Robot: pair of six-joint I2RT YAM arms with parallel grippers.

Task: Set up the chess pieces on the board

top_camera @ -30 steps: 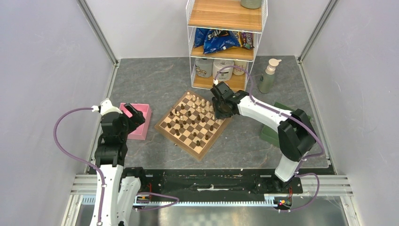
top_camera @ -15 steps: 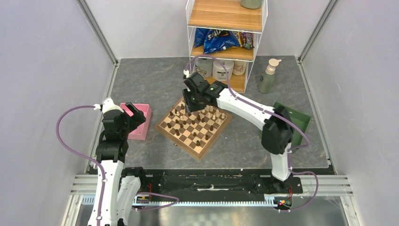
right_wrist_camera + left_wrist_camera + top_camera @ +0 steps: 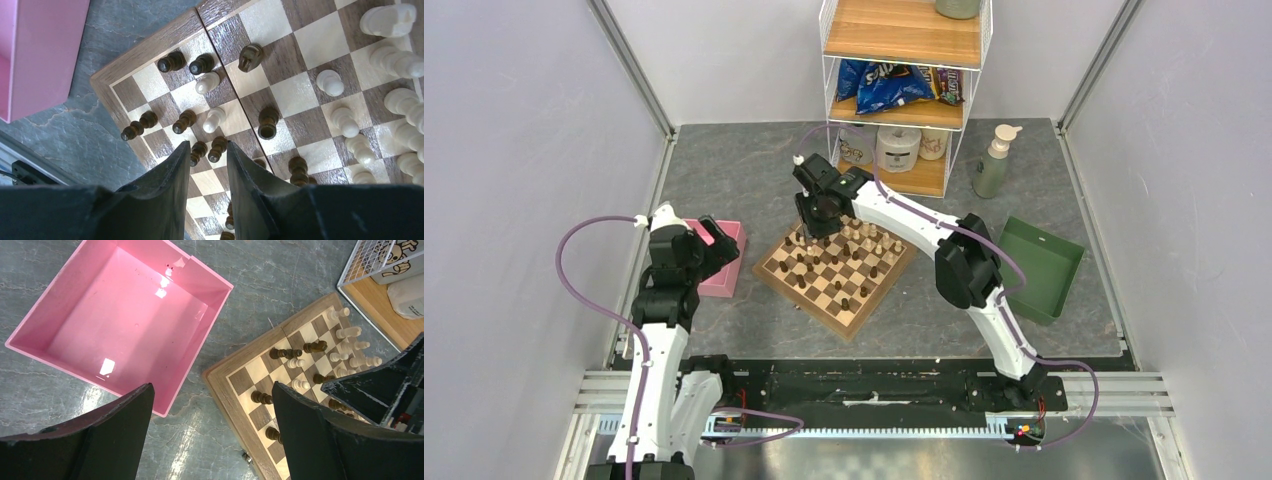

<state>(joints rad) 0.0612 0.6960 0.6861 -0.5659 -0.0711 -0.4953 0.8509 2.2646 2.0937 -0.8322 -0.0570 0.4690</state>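
Right gripper (image 3: 207,145) hangs over the corner of the board (image 3: 145,47) that lies nearest the pink tray (image 3: 185,365), its two dark fingers (image 3: 170,175) drawn to a narrow gap with nothing clamped between them. Directly under that gap, seen from the wrist, stand two dark pawns (image 3: 199,152) side by side; whether the fingertips touch them cannot be told. The chess pieces (image 3: 267,122) are on the board's squares but mixed: just beyond the fingertips two cream pawns (image 3: 214,120) stand among dark ones, a dark knight (image 3: 250,56) is further out past them, and most of the cream set (image 3: 345,122) is crowded on the squares off to one side of the pincer. The left gripper (image 3: 212,387) hovers well apart from its partner, jaws spread wide and holding nothing, above the gap of grey tabletop (image 3: 280,280) between the pink tray, which lies off one finger, and the board's corner, which lies off the other. A green tray (image 3: 1039,265) sits on the far side of the right arm, away from the board, and a wire shelf (image 3: 904,30) and a pump bottle (image 3: 994,160) stand beyond both pincers at the back wall.
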